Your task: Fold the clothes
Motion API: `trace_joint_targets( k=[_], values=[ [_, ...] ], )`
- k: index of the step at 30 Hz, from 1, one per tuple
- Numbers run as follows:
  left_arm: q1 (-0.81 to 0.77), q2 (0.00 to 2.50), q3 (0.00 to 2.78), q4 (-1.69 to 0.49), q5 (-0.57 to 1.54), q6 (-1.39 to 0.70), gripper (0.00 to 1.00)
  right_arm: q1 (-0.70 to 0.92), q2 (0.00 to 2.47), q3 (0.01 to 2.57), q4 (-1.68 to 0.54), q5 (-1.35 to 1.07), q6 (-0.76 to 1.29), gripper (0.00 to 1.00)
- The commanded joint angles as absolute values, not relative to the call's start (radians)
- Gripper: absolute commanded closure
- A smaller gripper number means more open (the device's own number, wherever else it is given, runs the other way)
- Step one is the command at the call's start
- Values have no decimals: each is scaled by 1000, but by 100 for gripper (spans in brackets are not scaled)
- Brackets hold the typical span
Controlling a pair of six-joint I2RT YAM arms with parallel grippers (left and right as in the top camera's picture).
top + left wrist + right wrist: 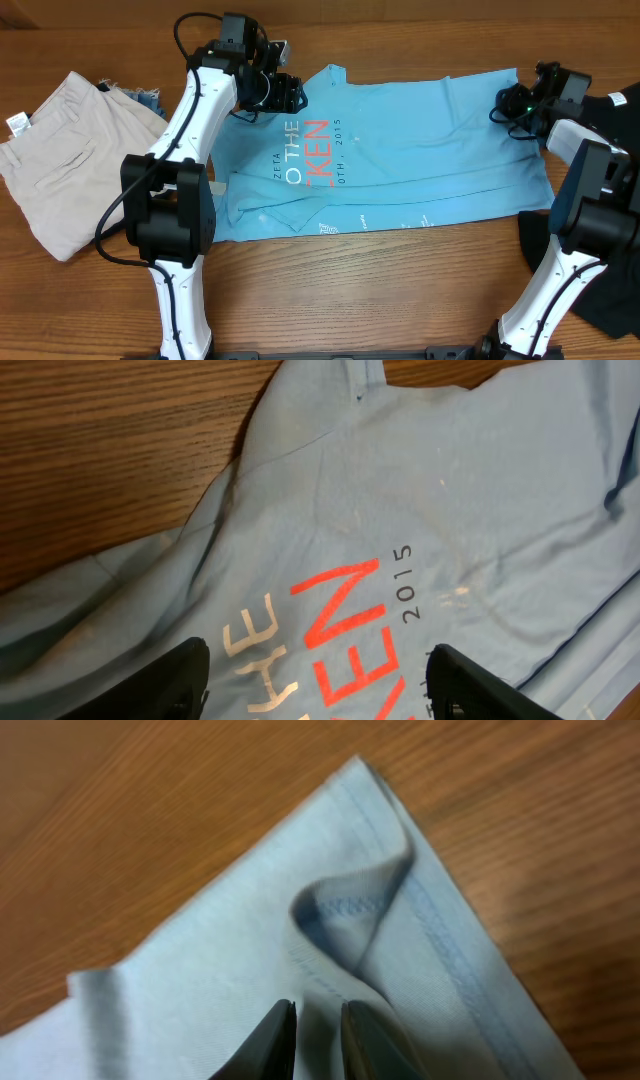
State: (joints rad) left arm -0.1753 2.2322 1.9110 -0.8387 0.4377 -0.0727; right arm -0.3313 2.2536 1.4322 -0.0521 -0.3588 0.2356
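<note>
The light blue T-shirt (420,150) with white and red lettering lies spread across the table, its lower part folded over. My left gripper (283,95) is open just above the shirt's left end, its fingers either side of the lettering (320,690). My right gripper (505,103) is at the shirt's far right corner. Its jaws (318,1040) are slightly open over a puckered fold of the hem (350,905). The black T-shirt (610,270) with a white neck label (617,99) lies at the right edge, partly out of view.
Beige shorts (50,170) lie at the left, with a bit of frayed denim (140,97) behind them. Bare wooden table (400,290) shows in front of the blue shirt and behind it.
</note>
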Motion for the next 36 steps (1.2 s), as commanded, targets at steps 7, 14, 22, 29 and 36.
trace_joint_targets(
  k=[7, 14, 22, 29, 36],
  values=[
    [-178, 2210, 1922, -841, 442, -94, 29, -356, 2255, 1457, -52, -443, 212, 61],
    [-178, 2210, 1922, -841, 437, -94, 30, -408, 2255, 1462, 28, -583, 207, 60],
    [-178, 2210, 1922, -830, 437, -94, 29, -416, 2257, 1496, 90, -492, 263, 51],
    [-178, 2210, 1922, -835, 438, -94, 28, -378, 2323, 1496, 194, -382, 266, 40],
    [-178, 2210, 1922, -840, 438, -94, 28, -363, 2349, 1496, 226, -357, 263, 32]
  ],
)
